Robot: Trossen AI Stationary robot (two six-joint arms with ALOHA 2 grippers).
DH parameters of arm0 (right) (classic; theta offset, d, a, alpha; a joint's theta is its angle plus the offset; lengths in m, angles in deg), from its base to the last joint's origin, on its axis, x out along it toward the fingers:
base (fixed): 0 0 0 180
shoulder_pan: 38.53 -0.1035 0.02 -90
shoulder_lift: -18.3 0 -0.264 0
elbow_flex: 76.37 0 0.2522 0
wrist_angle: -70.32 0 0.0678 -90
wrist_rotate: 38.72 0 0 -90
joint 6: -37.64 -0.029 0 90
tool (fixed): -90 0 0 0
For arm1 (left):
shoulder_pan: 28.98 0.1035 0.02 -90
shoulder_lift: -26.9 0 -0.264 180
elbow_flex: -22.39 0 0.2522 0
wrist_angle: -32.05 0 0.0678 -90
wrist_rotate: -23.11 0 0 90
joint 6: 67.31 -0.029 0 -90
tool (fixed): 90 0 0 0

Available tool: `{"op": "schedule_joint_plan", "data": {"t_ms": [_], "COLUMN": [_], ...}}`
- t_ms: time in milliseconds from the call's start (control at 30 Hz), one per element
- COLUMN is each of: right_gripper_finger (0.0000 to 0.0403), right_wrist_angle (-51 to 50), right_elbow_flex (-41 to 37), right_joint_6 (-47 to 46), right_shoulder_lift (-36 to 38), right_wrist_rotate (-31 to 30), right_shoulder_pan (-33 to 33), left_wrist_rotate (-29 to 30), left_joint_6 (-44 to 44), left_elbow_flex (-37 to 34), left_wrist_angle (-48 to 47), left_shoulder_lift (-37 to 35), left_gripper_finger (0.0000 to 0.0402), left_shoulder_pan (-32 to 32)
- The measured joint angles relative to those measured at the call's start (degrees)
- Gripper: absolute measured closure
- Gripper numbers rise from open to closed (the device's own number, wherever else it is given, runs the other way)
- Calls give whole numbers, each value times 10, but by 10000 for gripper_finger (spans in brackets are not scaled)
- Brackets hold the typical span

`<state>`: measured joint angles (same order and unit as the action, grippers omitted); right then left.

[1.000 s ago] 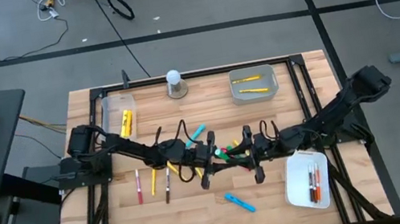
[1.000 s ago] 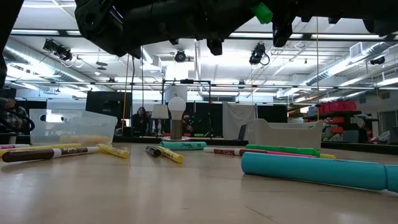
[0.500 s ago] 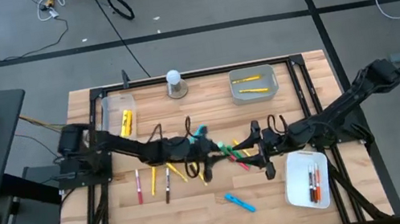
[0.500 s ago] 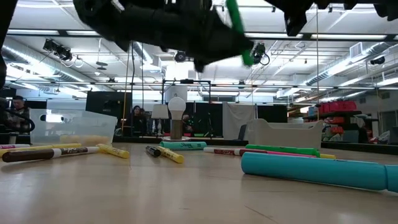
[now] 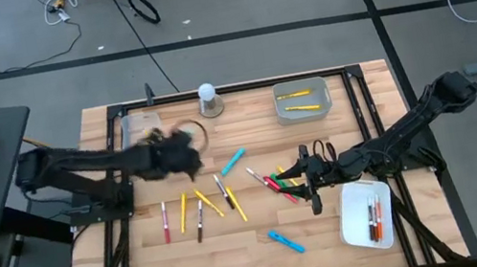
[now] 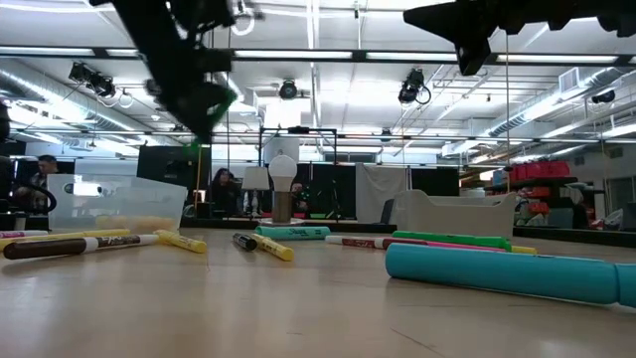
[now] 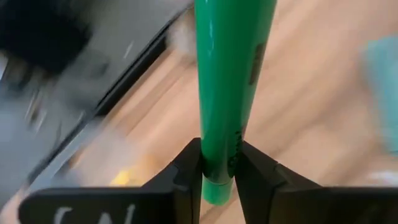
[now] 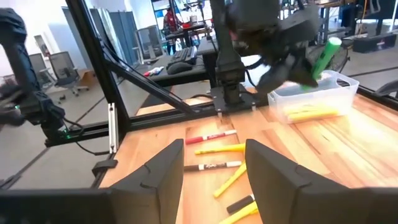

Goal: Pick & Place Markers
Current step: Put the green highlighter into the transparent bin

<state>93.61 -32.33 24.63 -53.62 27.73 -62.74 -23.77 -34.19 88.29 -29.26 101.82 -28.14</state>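
- The green marker (image 7: pixel 227 93) is pinched between the two fingers of the left gripper (image 5: pixel 186 154). It is in the air, above the table's left part and near the clear tray (image 5: pixel 140 130).
- The right gripper (image 5: pixel 309 180) hangs over the middle of the table, just beside the white tray (image 5: pixel 366 214). Its fingers (image 8: pixel 163 174) are spread and hold nothing.
- Done as far as one can see: some yellow markers (image 5: pixel 151 146) lie in the clear tray, two yellow ones are in the grey bin (image 5: pixel 302 101), and red and dark markers are in the white tray.
- Left to do: many loose markers (image 5: pixel 202 203) are on the wood between the arms, yellow, dark and red. One light blue marker (image 5: pixel 232 161) lies near the centre and another one (image 5: pixel 286 241) nearer to the front edge. A red and green pair lies just beside the right gripper.
- I judge the task is about in its middle part; the green marker must be put down somewhere, but I cannot tell in which tray.
- The white ball (image 5: pixel 207 93) on its base stands at the back edge, between the clear tray and the grey bin, near the left gripper's way.
- People are in the room behind, well apart from the table.
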Motion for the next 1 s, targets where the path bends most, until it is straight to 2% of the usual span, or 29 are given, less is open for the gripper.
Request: {"op": "schedule_joint_plan", "data": {"t_ms": [133, 233, 467, 567, 700, 833, 1000], "right_gripper_finger": [232, 232, 232, 232, 232, 232, 232], "right_wrist_angle": [-2, -3, -10, -17, -22, -23, -26], "right_elbow_flex": [0, 0, 0, 0, 0, 0, 0], "right_joint_6": [0, 0, -1, -13, -15, -16, -27], "right_shoulder_lift": [0, 0, 0, 0, 0, 0, 0], "right_wrist_rotate": [0, 0, 0, 0, 0, 0, 0], "right_shoulder_pan": [0, 0, 0, 0, 0, 0, 0], "left_wrist_rotate": [-54, -97, -194, -212, -239, -263, -264], "left_joint_6": [50, 47, -24, -42, -55, -58, -60], "left_elbow_flex": [0, 0, 0, 0, 0, 0, 0], "left_wrist_angle": [-121, -163, -180, -181, -182, -182, -180], "left_shoulder_lift": [-46, -59, -60, -60, -56, -39, -1], "left_gripper_finger": [325, 313, 324, 323, 314, 318, 318], "left_shoulder_pan": [103, 188, 367, 420, 465, 473, 473]}}
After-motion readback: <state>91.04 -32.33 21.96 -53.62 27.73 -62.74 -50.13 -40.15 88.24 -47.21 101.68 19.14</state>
